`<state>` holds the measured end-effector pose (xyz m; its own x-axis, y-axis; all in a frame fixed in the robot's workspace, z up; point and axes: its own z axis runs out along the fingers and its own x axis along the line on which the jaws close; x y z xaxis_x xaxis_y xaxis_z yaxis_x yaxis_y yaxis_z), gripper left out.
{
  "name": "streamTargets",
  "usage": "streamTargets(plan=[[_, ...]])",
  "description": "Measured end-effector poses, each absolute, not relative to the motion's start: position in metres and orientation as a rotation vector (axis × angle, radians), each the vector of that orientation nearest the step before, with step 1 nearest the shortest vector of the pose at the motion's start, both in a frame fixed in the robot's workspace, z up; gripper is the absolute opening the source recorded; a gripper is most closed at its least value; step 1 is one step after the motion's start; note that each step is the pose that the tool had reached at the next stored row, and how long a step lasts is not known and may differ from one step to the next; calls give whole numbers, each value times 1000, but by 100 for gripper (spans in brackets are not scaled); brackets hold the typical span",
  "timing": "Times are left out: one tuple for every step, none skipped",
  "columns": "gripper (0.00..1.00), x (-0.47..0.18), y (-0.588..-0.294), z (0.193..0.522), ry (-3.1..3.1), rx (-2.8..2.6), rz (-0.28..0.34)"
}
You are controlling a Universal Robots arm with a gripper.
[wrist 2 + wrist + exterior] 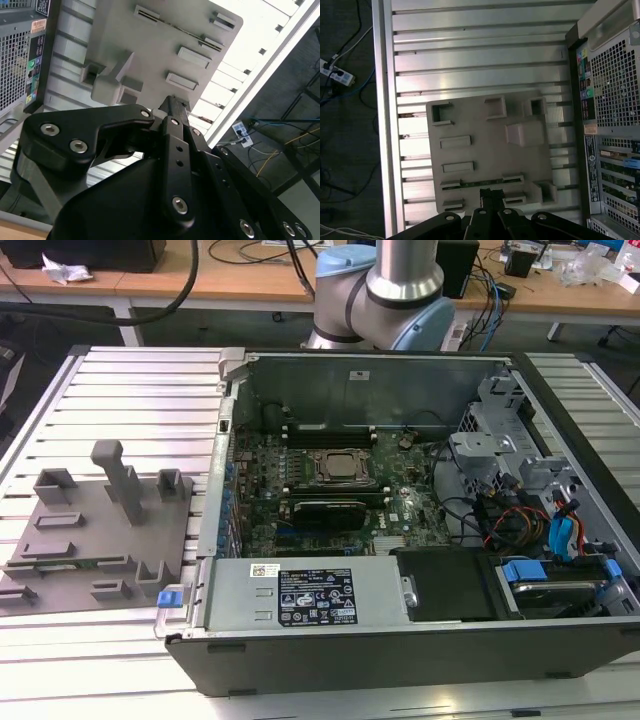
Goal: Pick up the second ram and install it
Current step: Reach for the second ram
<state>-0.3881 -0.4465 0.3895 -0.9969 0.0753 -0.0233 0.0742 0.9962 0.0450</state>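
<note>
**Jaws hang over the fixture; second ram lies in its slot**

In both wrist views the gripper (492,194) hovers well above the gray fixture (485,145). Its black jaws look pressed together with nothing between them, though the steep angle could hide a thin gap.

The second ram (480,182) sits on edge in a long slot of the fixture, a thin green strip between two low blocks. It is apart from the jaws.

The fixture rests flat on the ribbed metal surface (470,55). In the exterior view it lies just beside the open computer case (400,660), on the exterior view's left. Inside the case, the motherboard (400,510) carries the square silver processor (338,467). The arm's base (385,290) rises beyond the far wall of the case.
</note>
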Motion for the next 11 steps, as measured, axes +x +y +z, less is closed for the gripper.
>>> streamTargets(plan=[[10,-388,-447,389,3114,117,69],[10,-388,-449,389,3114,117,69],[10,-388,-451,389,3114,117,69],[10,-389,-453,388,3114,117,69],[10,-389,-458,388,3114,117,69],[10,-389,-462,388,3114,117,69],[10,-389,-465,387,3114,117,69],[10,-389,-468,387,3114,117,69],[10,-389,-468,387,3114,117,69],[10,-389,-468,387,3114,117,69],[10,-389,-468,387,3114,117,69]])
